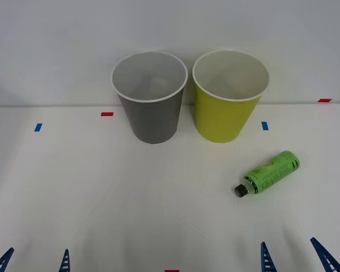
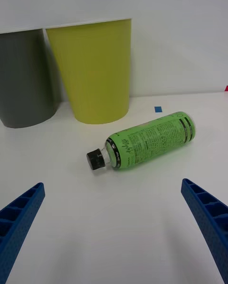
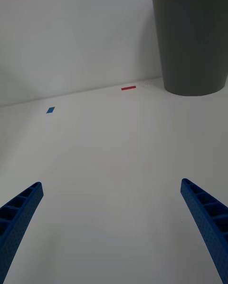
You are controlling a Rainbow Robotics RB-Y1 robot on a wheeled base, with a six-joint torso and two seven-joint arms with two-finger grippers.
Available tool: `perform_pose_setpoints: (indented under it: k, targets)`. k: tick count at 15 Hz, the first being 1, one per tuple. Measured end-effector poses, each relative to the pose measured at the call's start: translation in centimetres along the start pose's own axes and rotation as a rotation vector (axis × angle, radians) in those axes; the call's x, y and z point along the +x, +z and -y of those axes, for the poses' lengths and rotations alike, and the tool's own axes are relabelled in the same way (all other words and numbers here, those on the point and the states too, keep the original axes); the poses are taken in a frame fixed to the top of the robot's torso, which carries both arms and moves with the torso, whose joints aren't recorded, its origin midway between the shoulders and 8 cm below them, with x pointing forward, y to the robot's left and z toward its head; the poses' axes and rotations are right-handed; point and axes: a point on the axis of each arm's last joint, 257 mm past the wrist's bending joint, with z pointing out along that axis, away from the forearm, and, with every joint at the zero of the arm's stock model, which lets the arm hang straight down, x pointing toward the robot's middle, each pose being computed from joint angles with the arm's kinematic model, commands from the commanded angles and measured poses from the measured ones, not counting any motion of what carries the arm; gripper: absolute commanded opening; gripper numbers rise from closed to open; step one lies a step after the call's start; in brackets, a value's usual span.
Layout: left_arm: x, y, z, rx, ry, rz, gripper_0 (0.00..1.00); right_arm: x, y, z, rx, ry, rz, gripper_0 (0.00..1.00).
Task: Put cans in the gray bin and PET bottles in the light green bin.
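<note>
- The bottle (image 1: 268, 173) lies on its side toward the table's (image 1: 73, 187) right edge, cap toward the near edge, in front of the green bin (image 1: 224, 113).
- The gray bin (image 1: 152, 110) stands just left of it.
- Right gripper (image 1: 297, 258) and left gripper (image 1: 33, 262) at the near edge: fingers wide apart, holding nothing.
- Risk: the round bottle may roll if one finger nudges it first.

The PET bottle (image 1: 269, 172) lies before the light green bin (image 1: 224, 122), right of the gray bin (image 1: 153, 122).
</note>
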Motion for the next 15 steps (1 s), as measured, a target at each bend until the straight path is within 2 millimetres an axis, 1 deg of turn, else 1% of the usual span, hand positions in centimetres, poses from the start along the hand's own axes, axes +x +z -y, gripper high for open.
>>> perform_pose_setpoints:
  k: [1,2,3,7,10,12,15]
  targets:
    - [0.0,0.0,0.0,0.000,0.000,0.000,1.00,0.2,0.0,0.1,0.003,0.001,-0.002,1.00]
    - [0.0,0.0,0.0,0.000,0.000,0.000,1.00,1.2,-0.1,0.3,0.015,0.001,-0.022,1.00]
    - [0.0,0.0,0.0,0.000,0.000,0.000,1.00,1.2,0.1,0.3,0.023,-0.002,-0.017,1.00]
    - [0.0,0.0,0.0,0.000,0.000,0.000,1.00,-0.7,1.3,1.4,0.047,-0.024,0.013,1.00]
    - [0.0,0.0,0.0,0.000,0.000,0.000,1.00,-2.1,3.1,1.9,0.050,-0.029,-0.040,1.00]
    - [0.0,0.0,0.0,0.000,0.000,0.000,1.00,-3.3,4.4,2.8,0.060,-0.028,-0.045,1.00]
    - [0.0,0.0,0.0,0.000,0.000,0.000,1.00,-4.2,6.2,3.6,0.073,0.026,-0.071,1.00]
